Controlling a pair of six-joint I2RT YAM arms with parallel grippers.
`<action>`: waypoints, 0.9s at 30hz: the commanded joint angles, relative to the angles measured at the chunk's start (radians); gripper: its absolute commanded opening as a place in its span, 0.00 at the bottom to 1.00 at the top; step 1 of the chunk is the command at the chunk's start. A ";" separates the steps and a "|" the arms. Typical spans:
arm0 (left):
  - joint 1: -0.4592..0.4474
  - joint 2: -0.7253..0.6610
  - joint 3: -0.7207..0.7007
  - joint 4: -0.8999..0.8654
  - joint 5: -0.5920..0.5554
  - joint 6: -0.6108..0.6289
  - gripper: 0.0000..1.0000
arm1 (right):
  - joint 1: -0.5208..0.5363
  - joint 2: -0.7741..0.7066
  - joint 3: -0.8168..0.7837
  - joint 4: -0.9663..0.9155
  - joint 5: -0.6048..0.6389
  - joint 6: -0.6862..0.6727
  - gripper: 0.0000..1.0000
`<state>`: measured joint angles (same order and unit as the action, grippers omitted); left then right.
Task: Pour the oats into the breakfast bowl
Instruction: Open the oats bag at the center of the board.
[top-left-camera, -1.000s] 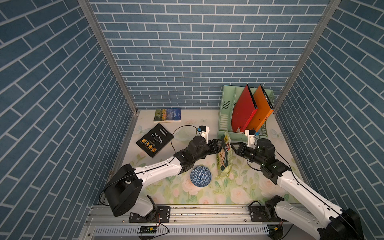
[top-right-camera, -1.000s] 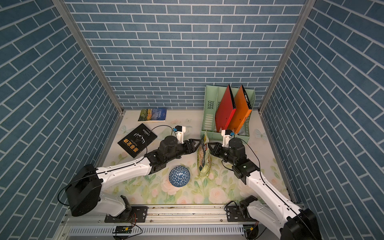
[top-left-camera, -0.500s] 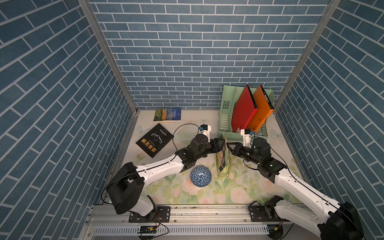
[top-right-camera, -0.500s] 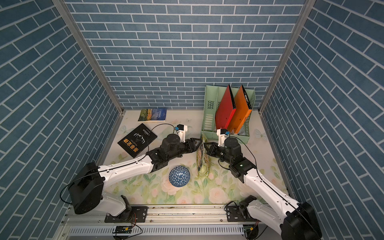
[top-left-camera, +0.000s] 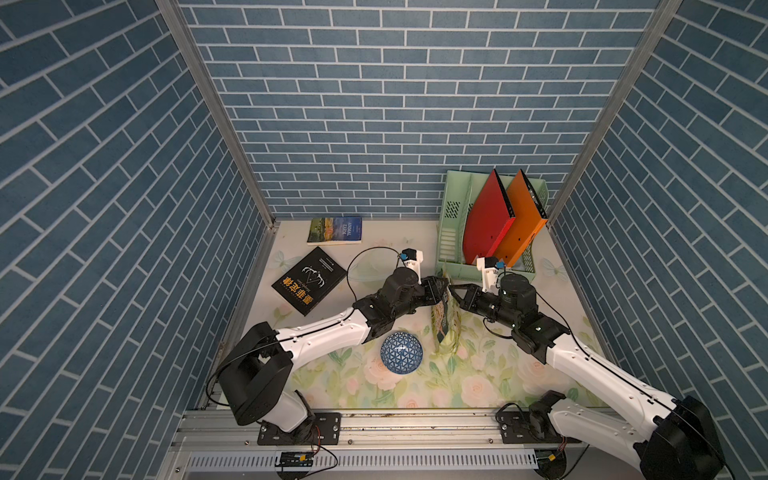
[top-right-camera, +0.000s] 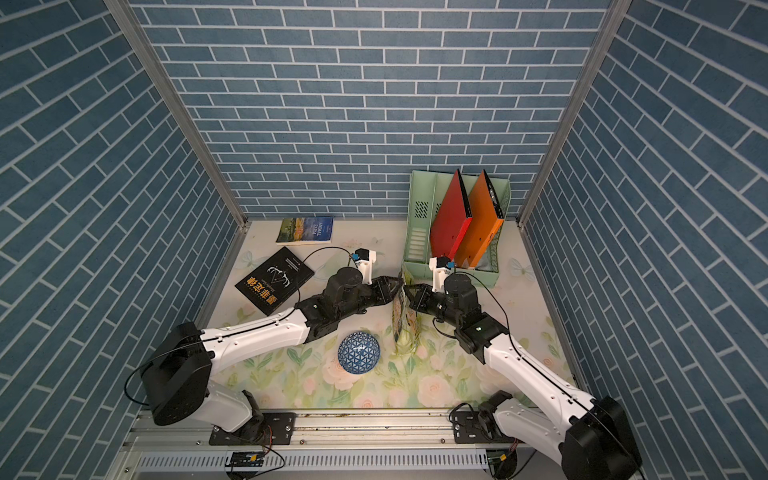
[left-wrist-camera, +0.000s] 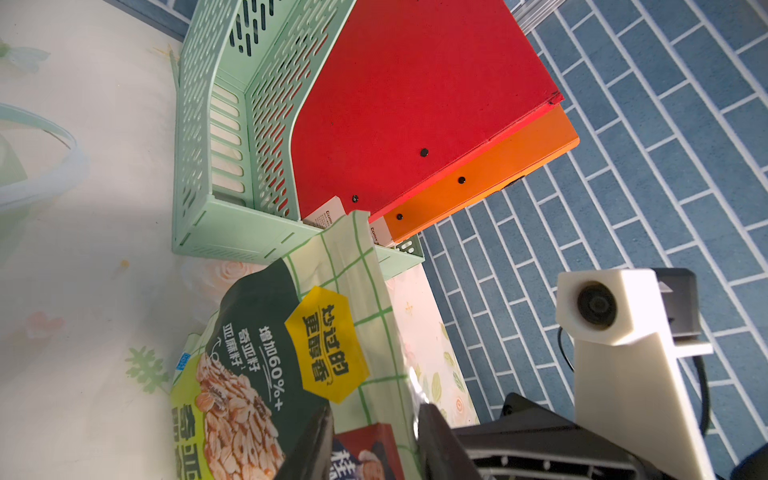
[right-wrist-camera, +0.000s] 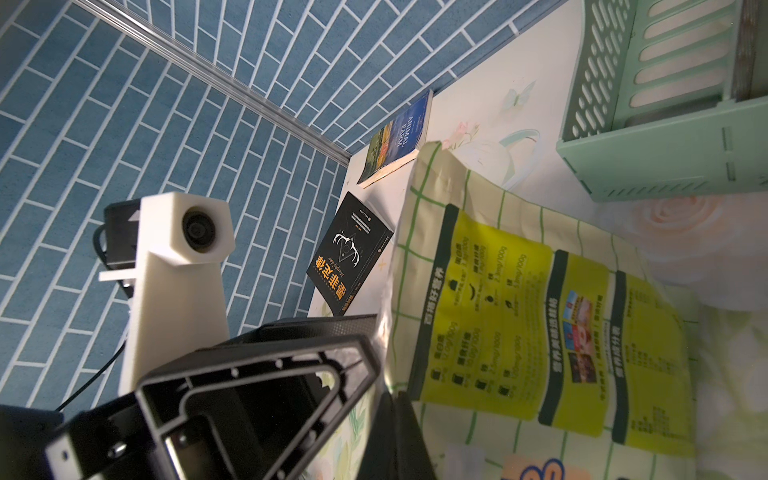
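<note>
The oats pouch (top-left-camera: 445, 328) (top-right-camera: 405, 328) stands upright on the floral table, right of the breakfast bowl (top-left-camera: 401, 352) (top-right-camera: 358, 353). The bowl is blue and white with a triangle pattern, and both grippers are clear of it. My right gripper (top-left-camera: 454, 289) (right-wrist-camera: 395, 401) is shut on the pouch's top edge from the right. My left gripper (top-left-camera: 441, 286) (left-wrist-camera: 374, 415) meets the same top from the left. Its fingers stand apart, with the checked top strip of the pouch (left-wrist-camera: 266, 361) between them. The pouch's yellow-green back (right-wrist-camera: 519, 324) faces the right wrist camera. No loose oats show.
A mint file rack (top-left-camera: 451, 249) holding a red folder (top-left-camera: 486, 220) and an orange folder (top-left-camera: 519, 224) stands just behind the grippers. A black book (top-left-camera: 309, 279) and a landscape-cover book (top-left-camera: 335, 230) lie at the back left. Brick walls close three sides.
The right gripper has shifted left and back with the pouch's top. The left gripper has come in onto that top and its jaws have narrowed. The bowl has not moved.
</note>
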<state>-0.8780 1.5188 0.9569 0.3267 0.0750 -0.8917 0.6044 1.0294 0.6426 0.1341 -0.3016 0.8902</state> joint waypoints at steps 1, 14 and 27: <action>-0.007 0.018 0.021 -0.012 -0.009 0.008 0.36 | 0.012 0.006 0.020 0.006 -0.006 -0.014 0.00; -0.009 0.062 0.069 -0.064 -0.021 0.015 0.15 | 0.013 0.008 0.025 -0.005 0.004 -0.020 0.00; -0.016 0.040 0.076 -0.106 -0.106 0.053 0.00 | 0.012 -0.015 0.096 -0.148 0.132 -0.084 0.00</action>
<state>-0.8963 1.5654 1.0229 0.2859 0.0227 -0.8562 0.6121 1.0359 0.6903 0.0414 -0.2420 0.8619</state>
